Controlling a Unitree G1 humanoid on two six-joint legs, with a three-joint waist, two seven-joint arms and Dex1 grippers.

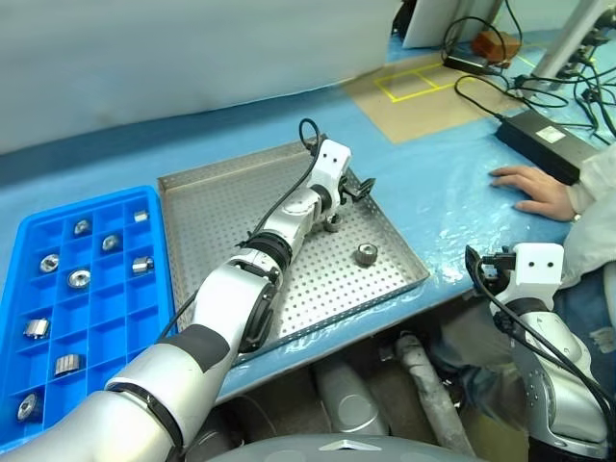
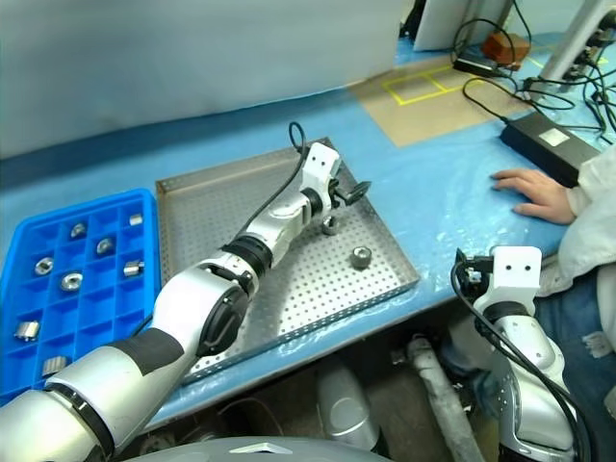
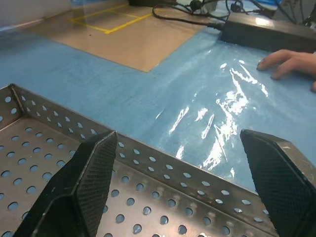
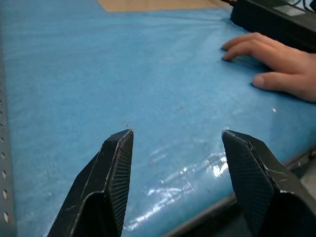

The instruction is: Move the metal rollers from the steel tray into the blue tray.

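The blue tray (image 1: 96,289) sits on the counter (image 1: 433,183) just left of the steel tray (image 1: 241,202). Two rollers (image 1: 366,255) lie in the steel tray's right half; several more occupy the blue tray's compartments.

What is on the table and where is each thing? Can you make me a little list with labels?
steel tray: middle of the table, perforated floor
rollers in steel tray: two, one lying free, one just below the left gripper
blue tray: left of the steel tray, rollers in several compartments
left gripper: open, empty, over the steel tray
right gripper: open, empty, at the table's near edge
person's hand: flat on the table, right side
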